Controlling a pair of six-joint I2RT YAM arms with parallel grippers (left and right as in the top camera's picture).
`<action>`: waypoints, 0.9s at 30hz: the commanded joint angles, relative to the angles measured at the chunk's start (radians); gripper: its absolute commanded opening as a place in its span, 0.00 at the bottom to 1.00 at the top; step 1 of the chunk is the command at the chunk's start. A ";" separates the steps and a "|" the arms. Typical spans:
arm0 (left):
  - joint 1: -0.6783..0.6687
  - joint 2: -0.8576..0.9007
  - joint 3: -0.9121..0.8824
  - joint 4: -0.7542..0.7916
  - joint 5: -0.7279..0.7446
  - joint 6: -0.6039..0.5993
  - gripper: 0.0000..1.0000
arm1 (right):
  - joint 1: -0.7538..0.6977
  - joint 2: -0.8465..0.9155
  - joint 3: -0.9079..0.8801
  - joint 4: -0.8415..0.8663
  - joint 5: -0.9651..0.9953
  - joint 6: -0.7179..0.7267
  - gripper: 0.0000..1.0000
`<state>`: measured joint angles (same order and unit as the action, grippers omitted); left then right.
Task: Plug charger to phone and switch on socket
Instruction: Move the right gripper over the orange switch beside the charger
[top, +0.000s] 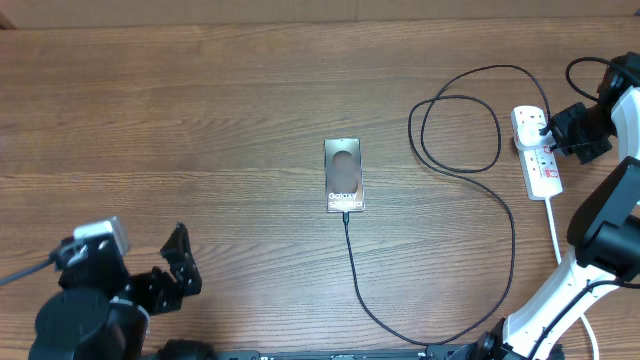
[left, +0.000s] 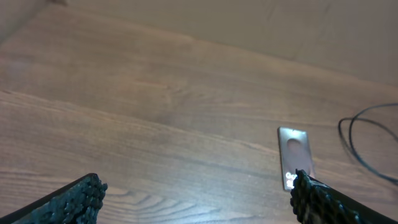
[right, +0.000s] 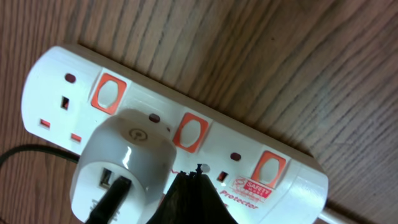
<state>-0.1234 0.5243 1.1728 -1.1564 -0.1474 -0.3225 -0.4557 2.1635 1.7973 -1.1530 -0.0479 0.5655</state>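
Over the table (top: 200, 120) we are holding our left gripper (left: 196, 186) wide open and empty. Our right gripper (right: 196, 171), closed and empty, is touching the socket (right: 298, 183) by its middle switch (right: 189, 132). The phone (top: 344, 175) is lying mid-table, the charger (top: 505, 230) reaching its near end.

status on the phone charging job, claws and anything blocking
Left claw open, off to the side. Right claw shut, tip at white power strip with red switches. Thin black cable runs into flat dark phone. Nothing blocking.
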 joint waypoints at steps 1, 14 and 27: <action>0.005 -0.058 -0.002 -0.001 -0.013 -0.014 1.00 | 0.003 0.018 0.023 0.009 -0.003 0.011 0.04; 0.005 -0.170 -0.002 -0.094 -0.013 -0.014 1.00 | 0.088 0.147 0.024 0.024 -0.077 -0.021 0.04; 0.006 -0.197 -0.002 -0.286 -0.013 -0.015 1.00 | 0.074 0.147 0.026 0.025 -0.051 -0.021 0.04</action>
<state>-0.1234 0.3485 1.1728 -1.4441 -0.1478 -0.3229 -0.4225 2.2478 1.8187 -1.1614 -0.0391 0.5690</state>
